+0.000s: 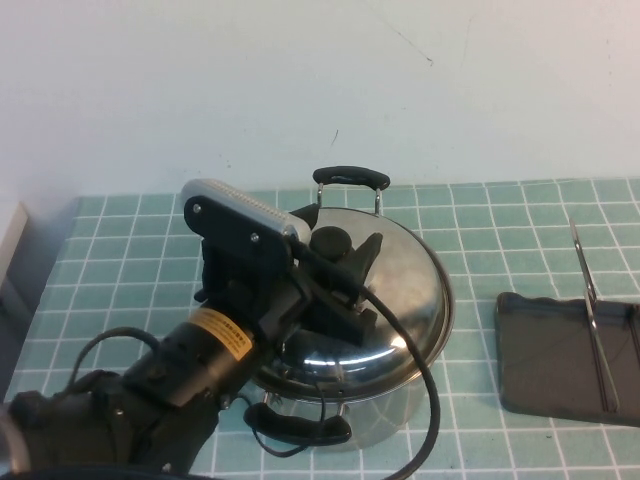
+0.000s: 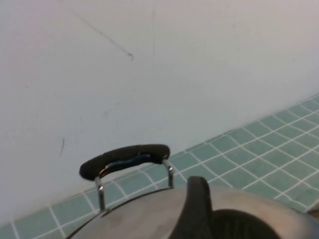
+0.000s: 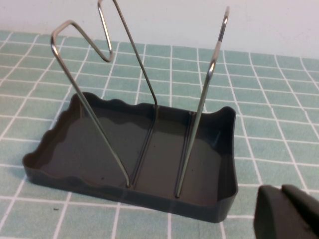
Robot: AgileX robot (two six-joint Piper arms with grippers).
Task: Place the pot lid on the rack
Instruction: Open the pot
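Observation:
The pot lid [image 1: 390, 300], shiny and domed with a black knob [image 1: 330, 242], lies on the steel pot [image 1: 375, 415] at the table's middle. My left gripper [image 1: 338, 255] is down on the lid, open, with a finger on each side of the knob. In the left wrist view one finger [image 2: 197, 204] is against the knob [image 2: 241, 226]. The rack [image 1: 560, 365], a dark grey tray with a wire divider [image 1: 595, 320], stands at the right. My right gripper [image 3: 289, 214] is shut and empty, close to the rack [image 3: 99, 154]; it is out of the high view.
The pot has two black handles, one far [image 1: 350, 178] and one near [image 1: 300, 428]. The far handle shows in the left wrist view [image 2: 124, 160]. A white wall runs along the back of the green tiled table [image 1: 500, 220]. My left arm's cable [image 1: 425, 400] hangs in front of the pot.

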